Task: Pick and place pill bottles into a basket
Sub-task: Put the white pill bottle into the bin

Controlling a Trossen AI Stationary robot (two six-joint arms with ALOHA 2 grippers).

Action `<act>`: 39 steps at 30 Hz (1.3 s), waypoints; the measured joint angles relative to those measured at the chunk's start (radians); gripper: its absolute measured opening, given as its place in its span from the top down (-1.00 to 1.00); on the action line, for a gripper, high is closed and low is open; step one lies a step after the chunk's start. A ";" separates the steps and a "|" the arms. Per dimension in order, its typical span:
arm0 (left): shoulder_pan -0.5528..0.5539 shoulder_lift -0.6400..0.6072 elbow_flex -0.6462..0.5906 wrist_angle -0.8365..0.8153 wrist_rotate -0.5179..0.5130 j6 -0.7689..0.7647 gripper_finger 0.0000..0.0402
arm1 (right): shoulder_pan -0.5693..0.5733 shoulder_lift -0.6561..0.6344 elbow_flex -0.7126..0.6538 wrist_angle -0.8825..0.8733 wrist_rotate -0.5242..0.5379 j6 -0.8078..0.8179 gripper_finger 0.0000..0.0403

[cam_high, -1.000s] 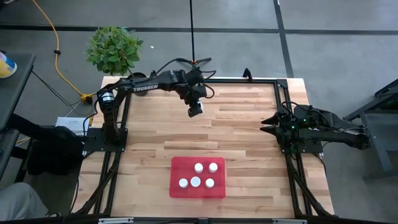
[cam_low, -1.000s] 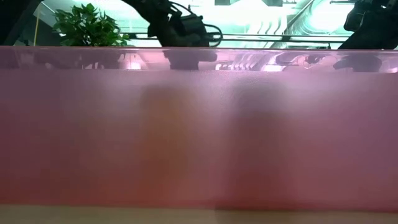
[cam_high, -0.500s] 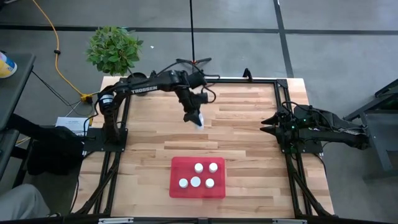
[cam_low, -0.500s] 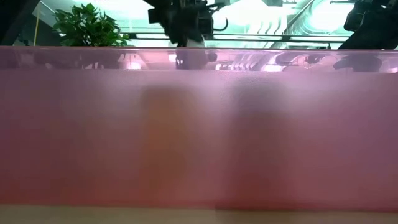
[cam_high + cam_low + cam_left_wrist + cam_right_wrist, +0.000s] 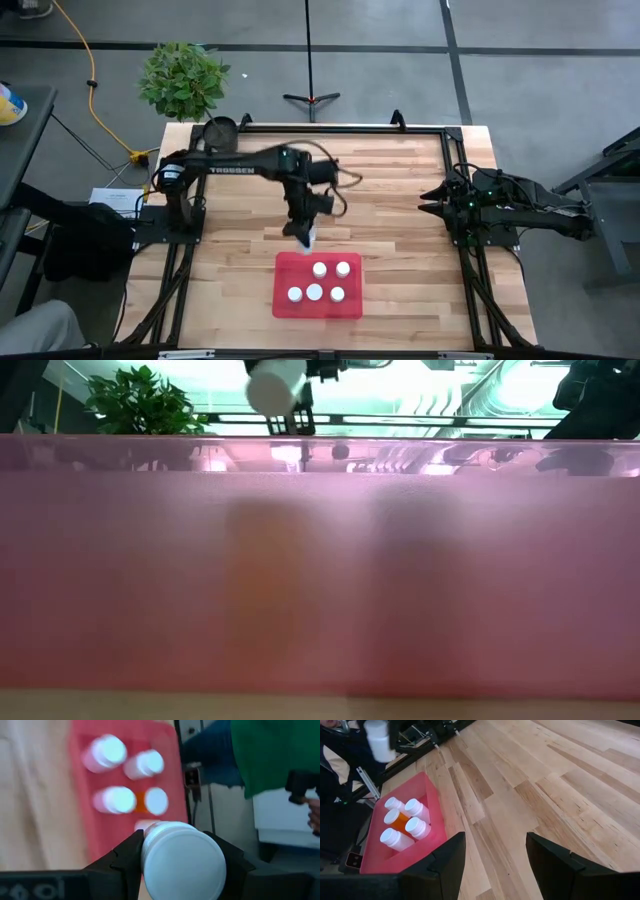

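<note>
The red basket lies near the table's front edge, with several white-capped pill bottles standing in it, one with an orange body. My left gripper hangs just beyond the basket's far edge, shut on another white pill bottle, which also shows in the low view. My right gripper waits at the table's right edge, open, with nothing between its fingers. My left gripper pinches the pill bottle between its two fingers, which stand on opposite sides of it just under the white cap. The fingers slant down toward the near edge. The bottle is lifted clear of the table, tilted, cap toward the wrist.
A dark round pot stands at the table's far left corner, with a potted plant beyond it. A stand's foot lies behind the far edge. A person in green shows past the near edge. Bare wood lies between the arms.
My left gripper has carried the pill bottle from the far middle of the table toward the near edge, up to the basket's far side. It has tipped from pointing down to a flatter slant. The bottle stays pinched and clear of the table.
</note>
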 joint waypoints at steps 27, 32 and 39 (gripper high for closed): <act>-0.527 0.000 0.000 0.038 -0.948 -0.411 -0.04 | 0.000 0.000 0.000 0.000 -0.016 0.000 0.01; -0.567 0.000 -0.036 0.075 -1.016 -0.509 -0.04 | 0.000 0.000 0.000 0.000 -0.017 -0.001 0.01; -0.585 -0.006 -0.150 0.189 -0.961 -0.548 -0.04 | 0.000 0.000 0.000 0.000 -0.017 -0.001 0.01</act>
